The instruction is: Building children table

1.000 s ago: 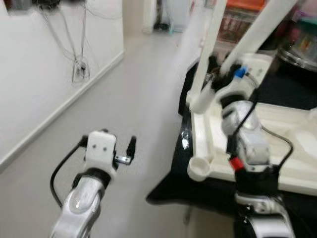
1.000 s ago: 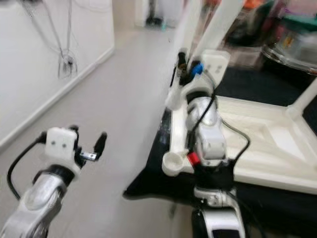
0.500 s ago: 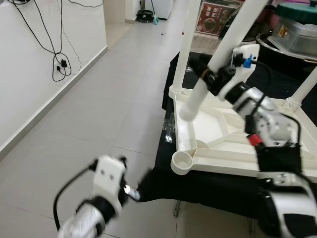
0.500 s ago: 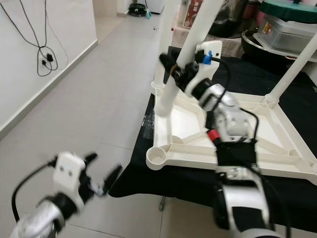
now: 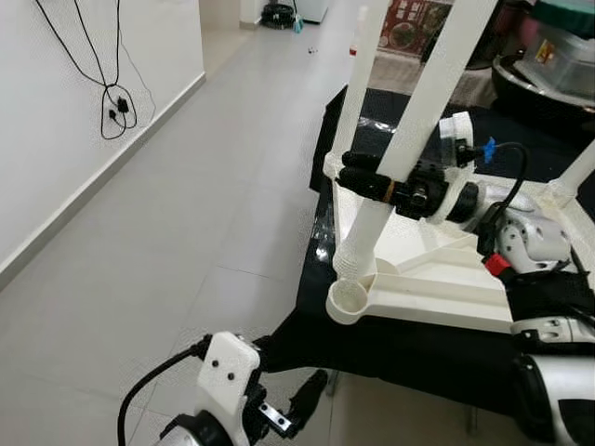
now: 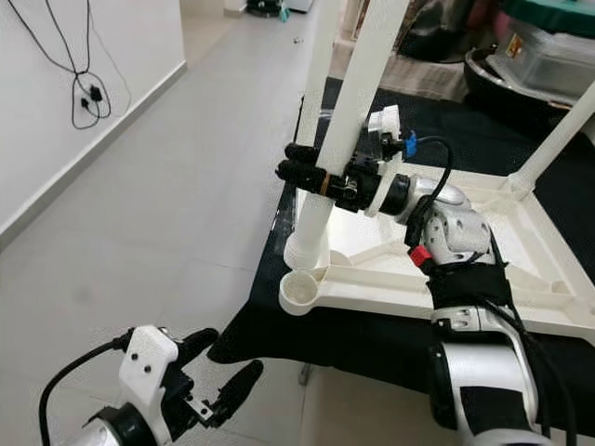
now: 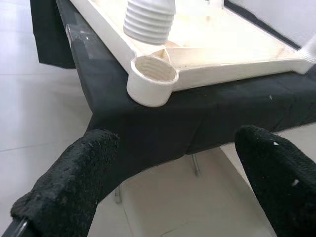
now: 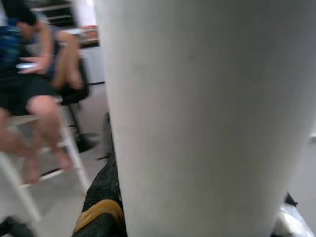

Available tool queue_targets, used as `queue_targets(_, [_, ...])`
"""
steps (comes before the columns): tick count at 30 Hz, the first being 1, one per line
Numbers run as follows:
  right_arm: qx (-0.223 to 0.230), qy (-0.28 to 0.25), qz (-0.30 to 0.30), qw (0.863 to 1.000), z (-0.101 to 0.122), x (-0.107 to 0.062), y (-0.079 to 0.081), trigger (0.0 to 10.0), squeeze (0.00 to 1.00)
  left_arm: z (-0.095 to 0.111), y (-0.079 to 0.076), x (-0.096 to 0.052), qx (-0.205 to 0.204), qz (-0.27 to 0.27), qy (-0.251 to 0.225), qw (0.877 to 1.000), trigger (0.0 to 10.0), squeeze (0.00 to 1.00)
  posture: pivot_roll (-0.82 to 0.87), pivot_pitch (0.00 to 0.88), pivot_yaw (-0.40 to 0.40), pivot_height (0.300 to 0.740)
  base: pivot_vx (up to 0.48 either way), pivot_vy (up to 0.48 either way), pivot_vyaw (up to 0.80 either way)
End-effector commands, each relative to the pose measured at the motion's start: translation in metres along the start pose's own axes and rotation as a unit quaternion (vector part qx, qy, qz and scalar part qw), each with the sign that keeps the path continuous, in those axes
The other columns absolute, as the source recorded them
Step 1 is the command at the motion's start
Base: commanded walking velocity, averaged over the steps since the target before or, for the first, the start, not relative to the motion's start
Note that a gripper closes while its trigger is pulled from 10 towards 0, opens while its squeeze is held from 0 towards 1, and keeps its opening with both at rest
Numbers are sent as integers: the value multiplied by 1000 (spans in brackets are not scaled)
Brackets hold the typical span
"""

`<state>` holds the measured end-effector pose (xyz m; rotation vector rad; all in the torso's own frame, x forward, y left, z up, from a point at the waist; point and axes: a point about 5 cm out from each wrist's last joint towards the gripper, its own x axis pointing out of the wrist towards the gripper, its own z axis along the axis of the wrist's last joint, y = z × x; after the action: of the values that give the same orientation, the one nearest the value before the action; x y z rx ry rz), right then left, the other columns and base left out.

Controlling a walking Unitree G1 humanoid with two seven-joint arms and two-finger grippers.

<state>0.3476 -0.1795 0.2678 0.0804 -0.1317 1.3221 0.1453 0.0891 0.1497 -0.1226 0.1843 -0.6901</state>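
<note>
— Two black fingers of the right gripper (image 6: 316, 178) are pinched around a white table leg (image 5: 420, 119). What is held below them?

— The ridged end of the leg (image 7: 149, 20) is held just below the fingers, beside the round corner socket (image 5: 350, 301) and a little behind it. It is not yet pushed in.

— Where is the socket found?

— It is found at the near corner of the upside-down white tabletop (image 6: 521, 279), which is laid on a black-covered stand (image 6: 353, 346). Another leg (image 5: 358, 82) is stood up just behind the fingers, and one more (image 6: 556, 139) far off at the back corner.

— What could go wrong?

— The leg is tilted. If it is pushed down like that, the socket rim could be hit and the threads could be jammed. The tabletop could be slid on the cloth, because it is not held. The leg could also be slipped through the fingers if it is pressed hard.

— And the other fingers?

— The left gripper (image 7: 168, 173) is spread wide, just off the near edge of the stand, with nothing held. The socket is seen well ahead of its fingertips (image 7: 79, 165).
</note>
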Motion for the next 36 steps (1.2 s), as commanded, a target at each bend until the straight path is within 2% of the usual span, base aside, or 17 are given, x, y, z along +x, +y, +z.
queue_targets(1, [-13, -10, 34, 999, 7, 2, 3, 10000, 0, -2, -2, -3, -6, -6, 8, 1000, 10000, 0, 168, 142, -111, 740, 0, 0, 0])
queue_targets(3, [-13, -10, 34, 999, 7, 2, 3, 10000, 0, -2, -2, -3, -6, -6, 8, 1000, 10000, 0, 168, 142, -111, 740, 0, 0, 0])
queue_targets(4, [-14, 10, 68, 998, 2, 4, 6, 10000, 0, -2, -1, -6, -6, -5, 12, 1000, 10000, 0, 171, 150, -105, 740, 0, 0, 0])
queue_targets(5, [-14, 10, 68, 998, 2, 4, 6, 10000, 0, -2, -1, -6, -6, -5, 12, 1000, 10000, 0, 171, 150, -105, 740, 0, 0, 0])
queue_targets(7, [-17, 54, 107, 993, -8, 2, 8, 10000, 0, -3, -2, -11, -6, -4, 21, 1000, 10000, 0, 183, 163, -100, 740, 0, 0, 0])
queue_targets(9, [-21, 73, 120, 990, -12, 0, 9, 10000, 0, -3, -2, -14, -7, -3, 25, 1000, 10000, 0, 182, 164, -92, 740, 0, 0, 0])
queue_targets(26, [-26, 91, 130, 987, -21, -8, 12, 10000, 0, -3, -1, -16, 5, -5, 33, 999, 10000, 0, 185, 167, -84, 740, 0, 0, 0])
queue_targets(36, [-18, 72, 158, 985, -28, -8, 28, 10000, 0, -2, 2, -16, 9, -3, 32, 999, 10000, 0, 195, 178, -73, 740, 0, 0, 0])
